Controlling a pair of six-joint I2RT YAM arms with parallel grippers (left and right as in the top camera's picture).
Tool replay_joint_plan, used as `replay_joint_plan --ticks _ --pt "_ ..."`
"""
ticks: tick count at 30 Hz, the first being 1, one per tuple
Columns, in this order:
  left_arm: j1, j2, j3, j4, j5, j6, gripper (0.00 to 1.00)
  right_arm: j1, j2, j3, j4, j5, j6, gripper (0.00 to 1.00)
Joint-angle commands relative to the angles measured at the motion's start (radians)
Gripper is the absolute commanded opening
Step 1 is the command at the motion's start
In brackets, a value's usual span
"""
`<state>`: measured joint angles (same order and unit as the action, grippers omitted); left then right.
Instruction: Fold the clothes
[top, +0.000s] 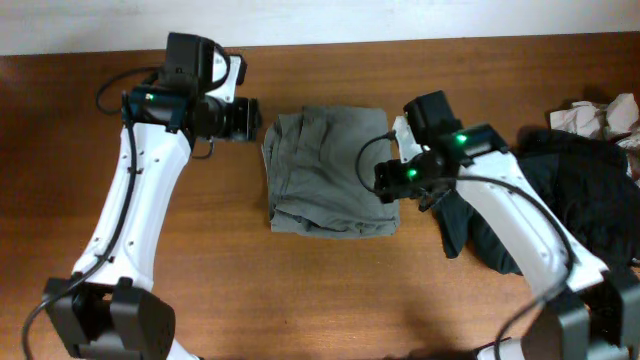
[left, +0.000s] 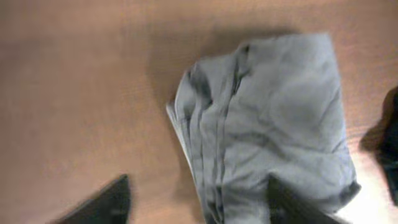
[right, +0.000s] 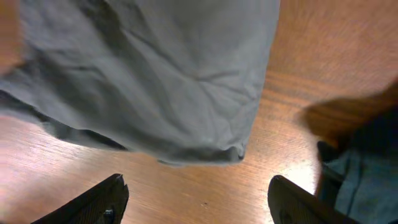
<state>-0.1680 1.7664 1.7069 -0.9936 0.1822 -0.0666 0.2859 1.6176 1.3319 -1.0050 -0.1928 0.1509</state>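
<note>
Just beyond the spread, empty left fingers (left: 109, 202) and right fingers (right: 102, 198), the folded shorts (top: 328, 170) lie; lift away without snagging layers.

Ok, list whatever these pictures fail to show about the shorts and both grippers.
- Overhead: the right arm covers the right edge of the shorts.
- Left wrist: blur smears the folds; the bottom edge cuts off the shorts and all but the tips of the left gripper.
- Right wrist: the top edge cuts off the shorts; the right gripper shows only its tips.
- Every view: the layers underneath the shorts.
</note>
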Motion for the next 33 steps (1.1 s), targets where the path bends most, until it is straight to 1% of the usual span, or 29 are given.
replay_joint_plan --ticks 1,2,6,9,13,15,19,24,29,33 --pt "0.010 0.047 -0.107 0.008 0.028 -0.109 0.96 0.001 -0.046 -0.002 0.003 0.017 -0.004 0.78" --pt "0.014 0.052 -0.138 0.026 0.054 -0.121 0.99 0.001 -0.047 -0.002 0.003 0.017 -0.004 0.77" --pt "0.041 0.070 -0.274 0.152 0.183 -0.142 0.99 0.001 -0.047 -0.002 -0.005 0.013 -0.004 0.78" --pt "0.072 0.070 -0.348 0.219 0.201 -0.196 0.99 0.001 -0.047 -0.002 -0.013 0.014 -0.004 0.78" --pt "0.099 0.075 -0.436 0.334 0.308 -0.203 0.99 0.001 -0.047 -0.002 -0.012 0.014 -0.004 0.78" --pt "0.099 0.084 -0.464 0.369 0.335 -0.223 0.99 0.001 -0.047 -0.002 -0.013 0.014 -0.004 0.78" --pt "0.094 0.134 -0.492 0.402 0.410 -0.233 0.99 0.001 -0.047 -0.002 -0.013 0.014 -0.004 0.77" --pt "0.092 0.222 -0.493 0.451 0.448 -0.252 0.99 0.001 -0.047 -0.002 -0.021 0.014 -0.004 0.77" --pt "0.084 0.254 -0.493 0.489 0.485 -0.267 0.99 0.001 -0.047 -0.002 -0.030 0.014 -0.005 0.77" --pt "0.040 0.262 -0.493 0.520 0.488 -0.282 0.99 0.001 -0.047 -0.002 -0.028 0.014 -0.004 0.76"
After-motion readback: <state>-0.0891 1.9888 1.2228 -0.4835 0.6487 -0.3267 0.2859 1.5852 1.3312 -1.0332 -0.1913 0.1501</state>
